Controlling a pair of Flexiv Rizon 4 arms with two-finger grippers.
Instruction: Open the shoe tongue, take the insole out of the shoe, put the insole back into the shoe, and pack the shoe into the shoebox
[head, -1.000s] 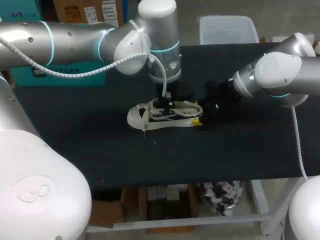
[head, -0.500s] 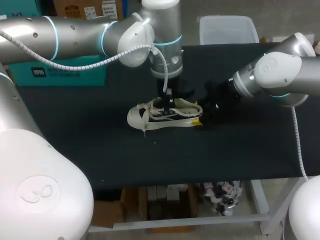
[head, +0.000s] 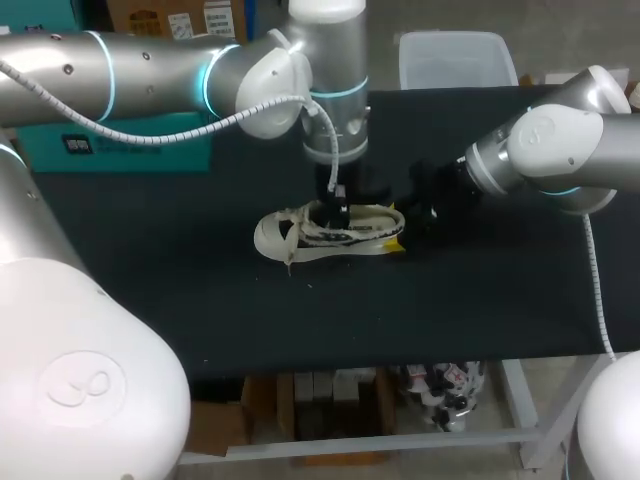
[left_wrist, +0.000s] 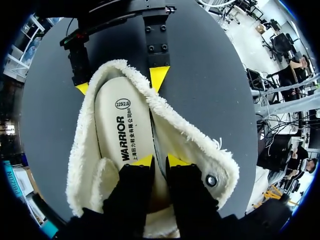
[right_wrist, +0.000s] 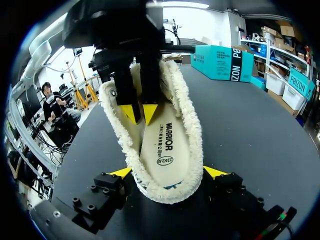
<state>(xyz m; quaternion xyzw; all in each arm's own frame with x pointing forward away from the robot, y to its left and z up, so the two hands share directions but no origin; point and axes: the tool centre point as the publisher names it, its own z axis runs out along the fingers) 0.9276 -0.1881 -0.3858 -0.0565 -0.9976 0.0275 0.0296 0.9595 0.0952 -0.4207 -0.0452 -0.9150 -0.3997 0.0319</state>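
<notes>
The shoe (head: 272, 238) sits on its sole near the middle of the table (head: 150, 300), toe to 9 o'clock, heel to 3 o'clock. Black cloth runs from it well out to the near edge at 6 o'clock and toward 9 o'clock. The far edge at 12 o'clock is also apart. Loose laces (head: 296, 214) lie over the toe half.

The left arm (head: 150, 80) comes in from 10 o'clock and points straight down over the shoe's mouth. The left gripper (left_wrist: 159, 161) is inside the shoe, low over the insole (left_wrist: 120, 125), where the insole's long edge meets the fleece side wall. Whether it has hold of the insole I cannot tell. The insole lies flat in the shoe, printed side up.

The right arm (head: 560, 150) comes in from 3 o'clock. The right gripper (right_wrist: 168, 173) is spread wide across the heel, one yellow tip against each side, so the shoe is clamped between them.

A clear box (head: 455, 60) stands at the far edge, at 1 o'clock from the shoe and well apart from it.
</notes>
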